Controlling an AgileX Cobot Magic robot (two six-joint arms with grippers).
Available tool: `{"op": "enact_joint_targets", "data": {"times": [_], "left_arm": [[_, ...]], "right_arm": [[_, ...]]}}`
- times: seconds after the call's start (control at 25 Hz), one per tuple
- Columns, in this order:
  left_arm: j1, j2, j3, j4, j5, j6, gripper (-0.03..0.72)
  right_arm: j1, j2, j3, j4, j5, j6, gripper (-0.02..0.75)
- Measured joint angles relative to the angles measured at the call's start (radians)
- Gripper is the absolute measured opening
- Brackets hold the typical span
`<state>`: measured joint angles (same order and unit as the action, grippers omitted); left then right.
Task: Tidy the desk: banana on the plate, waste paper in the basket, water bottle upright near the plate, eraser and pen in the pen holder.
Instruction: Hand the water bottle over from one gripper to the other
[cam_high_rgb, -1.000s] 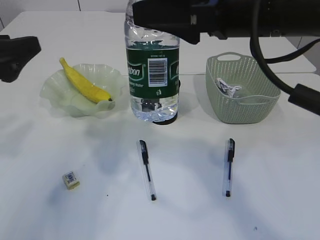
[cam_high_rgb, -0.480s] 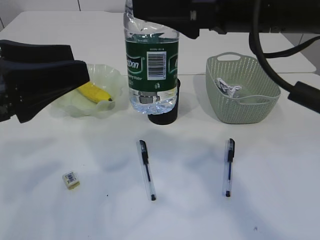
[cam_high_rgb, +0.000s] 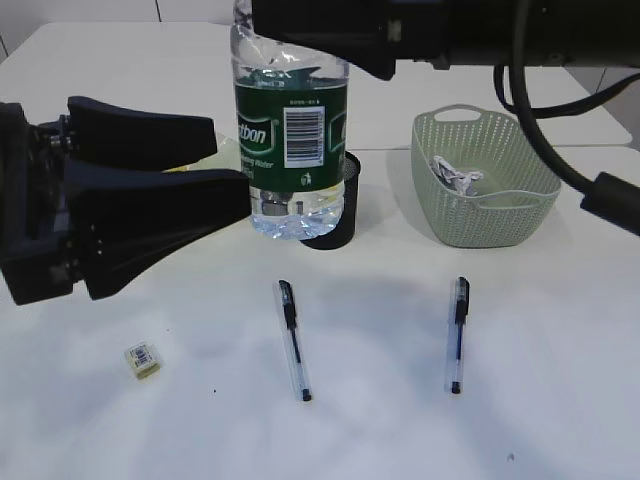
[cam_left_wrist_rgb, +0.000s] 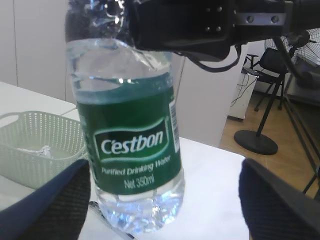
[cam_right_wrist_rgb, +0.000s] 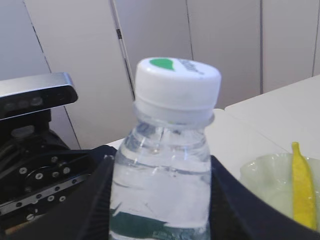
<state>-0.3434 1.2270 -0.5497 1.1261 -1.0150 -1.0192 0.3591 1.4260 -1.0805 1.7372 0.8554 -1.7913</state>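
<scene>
My right gripper (cam_high_rgb: 310, 40) (cam_right_wrist_rgb: 161, 200) is shut on the upper body of the water bottle (cam_high_rgb: 290, 130) (cam_left_wrist_rgb: 132, 145) (cam_right_wrist_rgb: 170, 150) and holds it upright, base well above the desk (cam_high_rgb: 380, 420). My left gripper (cam_high_rgb: 232, 160) (cam_left_wrist_rgb: 165, 200) stands wide open at the bottle's lower part, which is still just beyond its fingertips. The banana (cam_right_wrist_rgb: 302, 192) lies on the plate (cam_right_wrist_rgb: 260, 175), mostly hidden behind the left gripper in the exterior view. Waste paper (cam_high_rgb: 455, 178) lies in the basket (cam_high_rgb: 487, 200). The pen holder (cam_high_rgb: 340, 225) stands behind the bottle. The eraser (cam_high_rgb: 142, 360) and two pens (cam_high_rgb: 294, 338) (cam_high_rgb: 457, 333) lie on the desk.
The right arm and its cable (cam_high_rgb: 560, 150) cross above the basket. In the left wrist view a fan stand (cam_left_wrist_rgb: 260, 135) and a chair stand on the floor beyond the desk edge.
My left gripper has swung in from the left, covering the plate, and opened wider beside the bottle. The bottle has shifted slightly left in the right gripper.
</scene>
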Motion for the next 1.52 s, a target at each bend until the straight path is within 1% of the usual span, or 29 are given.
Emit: {"op": "enact_joint_targets", "data": {"times": [0.12,0.32,0.68,0.96,1.04,1.12,1.2,1.28,1.36,1.52], "left_arm": [[-0.030,0.000,-0.024,-0.047,0.019,0.000,0.676],[-0.036,0.018,-0.049,-0.074,0.020,-0.002,0.677],[-0.041,0.022,-0.049,-0.055,-0.011,-0.040,0.677],[-0.041,0.022,-0.049,-0.043,-0.029,-0.055,0.668],[-0.041,0.022,-0.049,-0.041,-0.034,-0.055,0.638],[-0.041,0.022,-0.049,-0.035,-0.039,-0.060,0.587],[-0.041,0.022,-0.051,-0.019,-0.043,-0.074,0.517],[-0.041,0.022,-0.051,-0.014,-0.043,-0.081,0.474],[-0.041,0.022,-0.053,-0.011,-0.043,-0.084,0.453],[-0.041,0.022,-0.053,-0.010,-0.037,-0.086,0.447]], "right_arm": [[0.000,0.000,0.000,-0.002,0.041,-0.002,0.351],[0.002,0.000,0.000,-0.009,0.101,-0.003,0.351],[0.084,0.000,0.000,-0.014,0.102,-0.052,0.351],[0.101,0.000,0.000,-0.014,0.102,-0.055,0.351],[0.101,0.000,0.000,-0.014,0.102,-0.055,0.351],[0.101,0.000,0.000,-0.014,0.102,-0.055,0.351],[0.101,0.001,0.000,-0.014,0.102,-0.057,0.351],[0.101,0.001,0.000,-0.014,0.101,-0.059,0.351],[0.101,0.001,0.000,-0.014,0.099,-0.059,0.351],[0.101,0.001,0.000,-0.014,0.095,-0.059,0.351]]}}
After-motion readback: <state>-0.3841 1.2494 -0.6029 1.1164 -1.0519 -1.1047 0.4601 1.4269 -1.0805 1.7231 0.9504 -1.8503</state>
